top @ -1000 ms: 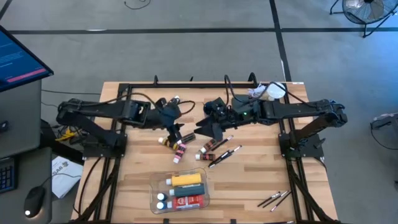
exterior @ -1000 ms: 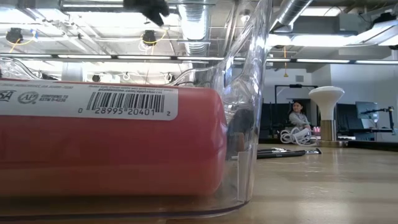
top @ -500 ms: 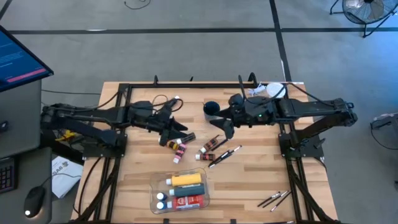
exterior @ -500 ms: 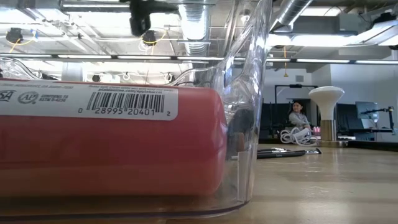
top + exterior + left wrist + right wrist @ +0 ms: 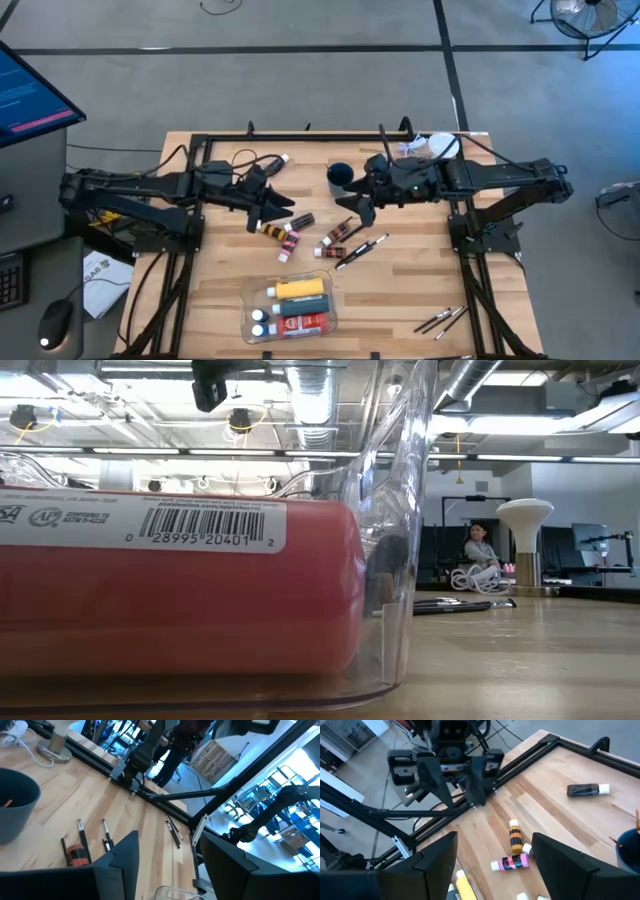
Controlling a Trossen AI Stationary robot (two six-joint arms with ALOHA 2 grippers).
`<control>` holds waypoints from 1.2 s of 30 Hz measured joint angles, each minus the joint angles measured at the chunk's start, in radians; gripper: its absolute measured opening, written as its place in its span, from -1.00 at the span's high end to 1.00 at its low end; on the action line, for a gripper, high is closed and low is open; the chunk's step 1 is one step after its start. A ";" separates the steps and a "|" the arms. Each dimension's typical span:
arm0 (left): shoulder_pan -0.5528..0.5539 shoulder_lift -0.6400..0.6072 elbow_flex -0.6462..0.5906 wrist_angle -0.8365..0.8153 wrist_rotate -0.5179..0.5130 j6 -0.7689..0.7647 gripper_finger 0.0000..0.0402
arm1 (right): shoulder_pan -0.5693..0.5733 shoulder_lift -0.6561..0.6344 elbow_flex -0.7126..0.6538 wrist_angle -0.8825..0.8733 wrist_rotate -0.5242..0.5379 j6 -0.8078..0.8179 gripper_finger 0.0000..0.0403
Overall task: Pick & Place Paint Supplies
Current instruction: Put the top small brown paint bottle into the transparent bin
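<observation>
Several small paint tubes lie loose on the wooden table's middle: a brown-and-orange one [image 5: 268, 229], a pink one [image 5: 290, 242] and a dark one [image 5: 301, 220]. Another [image 5: 335, 237] lies beside two thin brushes [image 5: 362, 249]. My left gripper [image 5: 280, 212] hangs open above the left of this cluster, empty. My right gripper [image 5: 358, 212] hangs open above its right side, also empty. Seen from the right wrist, the orange-banded bottle [image 5: 516, 838] and pink tube [image 5: 512, 862] lie flat on the table between the two arms.
A clear bin [image 5: 250, 318] at the near edge holds a yellow bottle [image 5: 300, 288], a red tube [image 5: 180, 590] and others. A dark blue cup [image 5: 340, 175] stands behind the cluster. More brushes [image 5: 441, 320] lie near right, and a dark white-capped tube [image 5: 587, 790] far left.
My left gripper has shifted slightly toward the table's near edge, tipping up from pointing down to nearly level. My right gripper has drawn back toward the right edge. Both stay open. The tubes and brushes have not moved.
</observation>
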 joint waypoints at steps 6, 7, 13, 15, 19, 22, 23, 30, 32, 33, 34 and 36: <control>0.000 0.004 0.000 -0.006 0.000 0.001 0.16 | -0.007 0.000 0.000 0.001 0.001 0.000 -0.24; 0.000 0.004 0.000 -0.007 0.000 0.001 0.16 | -0.007 0.000 0.000 0.000 0.000 0.000 -0.24; 0.000 0.004 0.000 -0.005 0.000 0.002 0.16 | -0.006 0.000 0.000 -0.001 0.000 0.000 -0.24; 0.000 0.004 0.000 -0.006 0.000 0.002 0.16 | -0.006 0.000 0.000 0.000 0.000 0.000 -0.24; 0.000 0.004 0.000 -0.011 0.000 0.002 0.16 | -0.006 0.000 0.000 -0.016 0.000 0.000 -0.24; 0.000 0.010 0.000 -0.047 0.000 0.002 0.16 | -0.005 0.002 0.000 -0.107 0.000 0.004 -0.24; 0.000 0.013 0.000 -0.072 0.000 0.002 0.16 | -0.005 0.006 0.000 -0.147 0.000 0.020 -0.24; 0.000 0.013 0.001 -0.274 0.001 0.003 0.16 | -0.003 0.021 0.000 -0.286 0.001 0.088 -0.24; 0.000 0.012 0.001 -0.330 -0.019 0.008 0.16 | 0.001 0.021 0.000 -0.286 0.000 0.088 -0.24; 0.000 0.012 0.001 -0.364 -0.038 0.009 0.16 | 0.002 0.021 0.000 -0.287 0.000 0.088 -0.24; 0.000 0.013 0.001 -0.400 -0.062 0.010 0.16 | 0.002 0.021 0.000 -0.286 0.000 0.088 -0.24; 0.000 0.023 0.001 -0.459 -0.117 0.023 0.16 | 0.001 0.021 0.000 -0.286 0.000 0.088 -0.24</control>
